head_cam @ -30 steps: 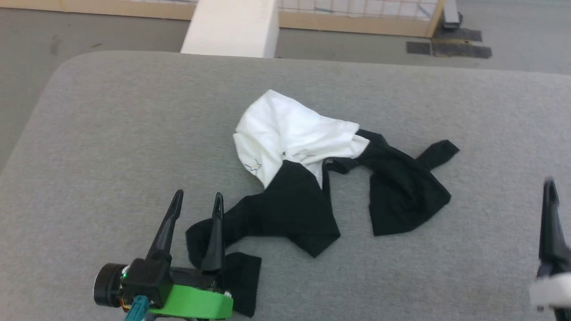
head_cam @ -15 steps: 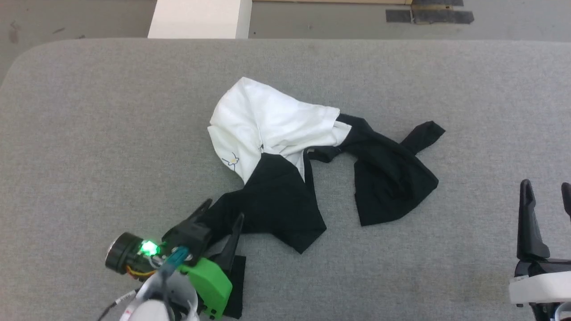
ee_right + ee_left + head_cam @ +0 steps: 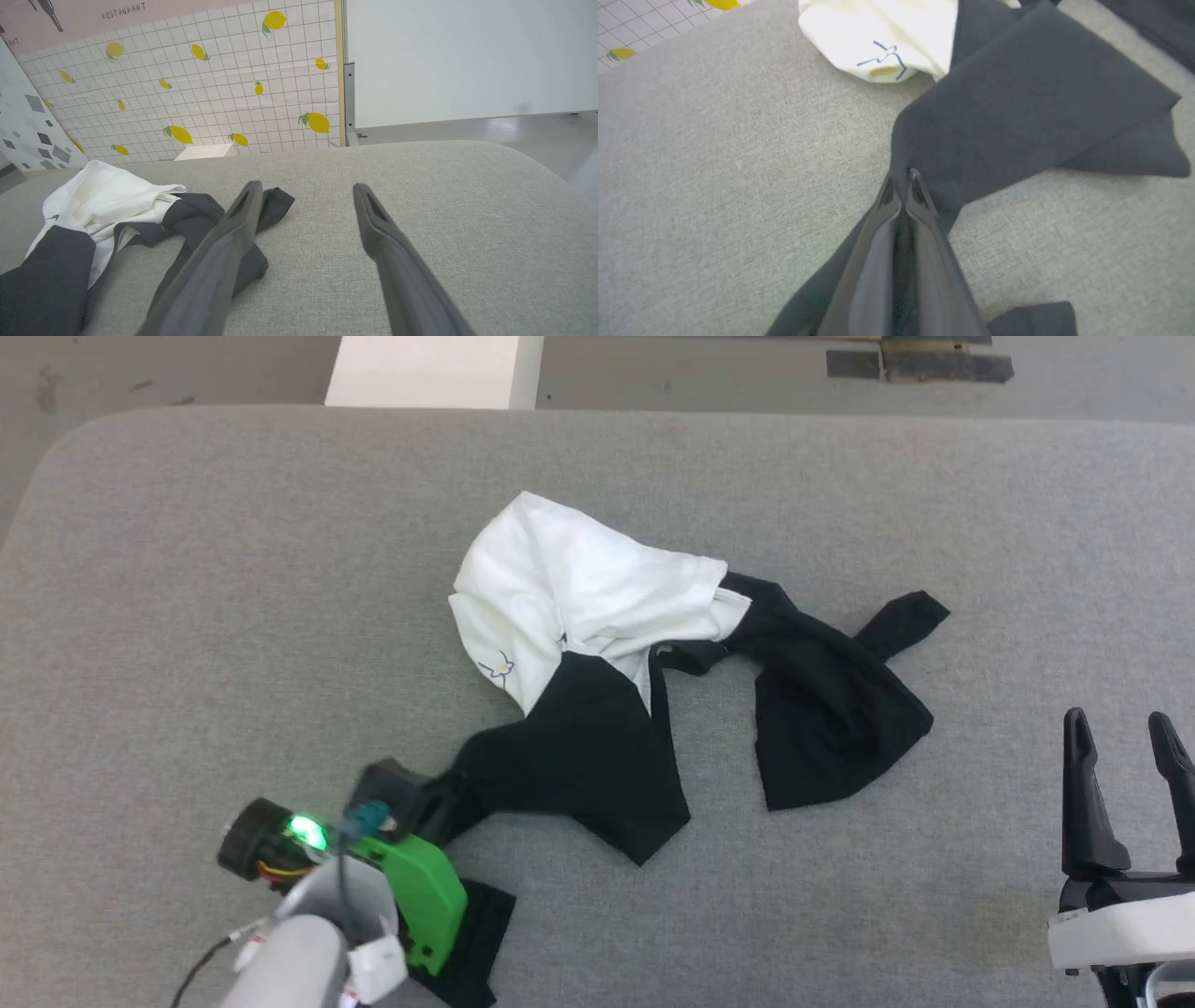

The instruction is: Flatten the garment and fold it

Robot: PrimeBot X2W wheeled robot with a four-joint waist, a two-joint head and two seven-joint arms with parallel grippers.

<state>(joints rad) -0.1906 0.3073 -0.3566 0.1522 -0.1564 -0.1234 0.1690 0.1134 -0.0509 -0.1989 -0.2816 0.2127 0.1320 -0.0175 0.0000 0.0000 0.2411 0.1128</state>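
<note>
The garment [image 3: 597, 588] lies crumpled in the middle of the grey table [image 3: 187, 569], its white body bunched up and its black sleeves spread toward the front and the right. A small yellow-and-blue print [image 3: 885, 63] shows on the white part. My left gripper [image 3: 439, 798] is at the front left, shut on the black sleeve [image 3: 1017, 107]; in the left wrist view its tips [image 3: 903, 179] pinch the cloth's edge. My right gripper [image 3: 1125, 737] stands open at the front right, clear of the garment [image 3: 107, 200], and its fingers [image 3: 243, 210] are wide apart.
A white block [image 3: 429, 373] stands on the floor beyond the table's far edge. A tiled wall with lemon prints [image 3: 210, 84] rises behind the table. Bare grey table surface lies to the left and right of the garment.
My left gripper has tipped down onto the near black sleeve and shut on it. The head camera has tilted down, so the whole picture shifted.
</note>
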